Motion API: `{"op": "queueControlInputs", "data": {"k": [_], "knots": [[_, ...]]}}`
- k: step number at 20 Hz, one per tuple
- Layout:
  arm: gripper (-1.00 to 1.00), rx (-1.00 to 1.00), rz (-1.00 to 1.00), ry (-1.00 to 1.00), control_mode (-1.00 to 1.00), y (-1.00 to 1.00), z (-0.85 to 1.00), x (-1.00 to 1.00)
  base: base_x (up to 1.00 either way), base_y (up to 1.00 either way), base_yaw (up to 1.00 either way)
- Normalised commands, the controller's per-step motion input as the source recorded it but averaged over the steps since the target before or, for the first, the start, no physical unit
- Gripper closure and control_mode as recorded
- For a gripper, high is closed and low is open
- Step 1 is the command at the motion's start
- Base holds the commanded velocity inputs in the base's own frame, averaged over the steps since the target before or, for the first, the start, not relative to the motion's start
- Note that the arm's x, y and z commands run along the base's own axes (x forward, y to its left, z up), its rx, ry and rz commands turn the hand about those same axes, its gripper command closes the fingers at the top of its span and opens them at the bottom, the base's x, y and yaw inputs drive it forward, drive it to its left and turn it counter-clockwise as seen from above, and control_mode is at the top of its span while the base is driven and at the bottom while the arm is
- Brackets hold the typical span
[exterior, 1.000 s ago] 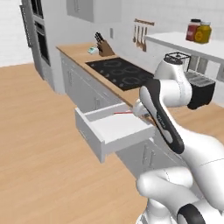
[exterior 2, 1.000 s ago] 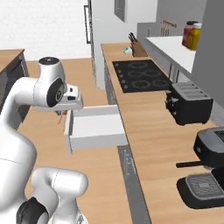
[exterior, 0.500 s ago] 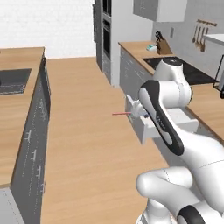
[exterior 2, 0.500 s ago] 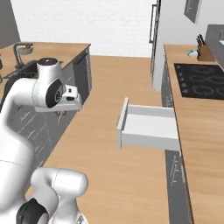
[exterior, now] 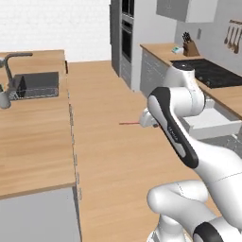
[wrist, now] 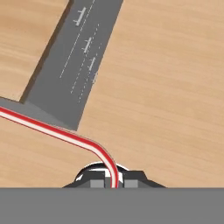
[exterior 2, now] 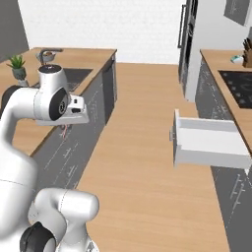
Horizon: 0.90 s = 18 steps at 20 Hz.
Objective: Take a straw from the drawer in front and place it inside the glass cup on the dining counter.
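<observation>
Looking from the left base camera, you have the dining counter (exterior: 33, 142) well off to the pincer's far side, its wood-grain tabletop carrying the inset dark sink (exterior: 35, 85) and a grey faucet (exterior: 12, 66). Your pincer (exterior: 142, 122) hangs over the wooden floor between that tabletop and the kitchen run, closed on the straw (exterior: 128, 123), which sticks out level from the tips toward the dining counter. Behind the arm, the drawer (exterior: 212, 124) stands pulled open, white inside.

From the right base camera, a small potted plant (exterior 2: 18, 66) sits on the dining counter beyond the pincer (exterior 2: 65, 127), and the open drawer (exterior 2: 209, 140) lies well apart across the floor.

Through the hand camera, the red-and-white straw (wrist: 61, 133) rises pinched between the two tips and bends away over grey cabinet fronts (wrist: 74, 57) below.
</observation>
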Motion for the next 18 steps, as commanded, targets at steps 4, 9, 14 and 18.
{"op": "queueControlInputs", "data": {"k": [4, 9, 14, 18], "knots": [[1.00, 0.00, 0.00, 0.00, 1.00, 0.00, 0.00, 0.00, 0.00, 1.00, -0.19], [1.00, 0.00, 0.00, 0.00, 1.00, 0.00, 0.00, 0.00, -0.34, 1.00, -0.23], [1.00, 0.00, 0.00, 0.00, 1.00, 0.00, 0.00, 0.00, -0.58, 1.00, -0.22], [1.00, 0.00, 0.00, 0.00, 1.00, 0.00, 0.00, 0.00, -0.57, 1.00, -0.20]]}}
